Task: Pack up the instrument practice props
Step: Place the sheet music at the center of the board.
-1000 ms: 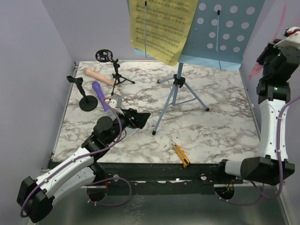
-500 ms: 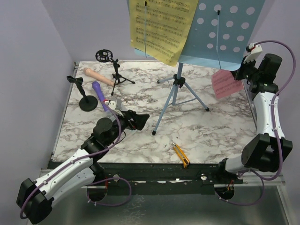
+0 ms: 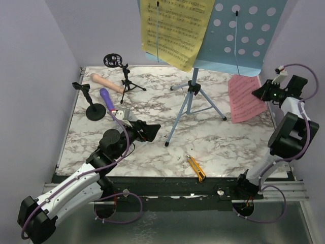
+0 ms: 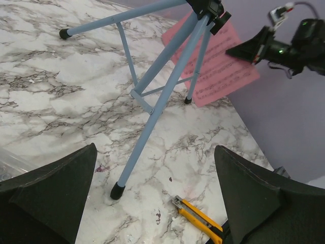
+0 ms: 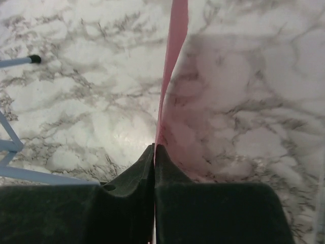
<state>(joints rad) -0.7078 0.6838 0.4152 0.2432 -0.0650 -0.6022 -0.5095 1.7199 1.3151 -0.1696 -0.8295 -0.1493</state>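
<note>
My right gripper (image 3: 258, 94) (image 5: 154, 147) is shut on the edge of the pink sheet-music page (image 3: 246, 99) (image 4: 213, 66) (image 5: 175, 51), which droops onto the table's far right. The yellow page (image 3: 175, 30) hangs on the light-blue perforated music rack (image 3: 238, 35), which stands on tripod legs (image 3: 190, 104) (image 4: 152, 107). At the far left lie a beige microphone (image 3: 104, 82) and a purple microphone (image 3: 108, 101), beside a round-based black mount (image 3: 94, 109) and a small black tripod mount (image 3: 124, 76). My left gripper (image 3: 147, 129) (image 4: 155, 150) is open and holds nothing, facing the tripod legs.
A yellow-and-black utility knife (image 3: 195, 169) (image 4: 200, 218) lies near the front edge. A clear plastic box (image 3: 123, 112) sits just behind my left gripper. Lilac walls close in the marble table (image 3: 228, 142) on three sides.
My right arm swung down from high at the right, bringing the pink page from the air onto the table's right side. The left arm has barely moved.
</note>
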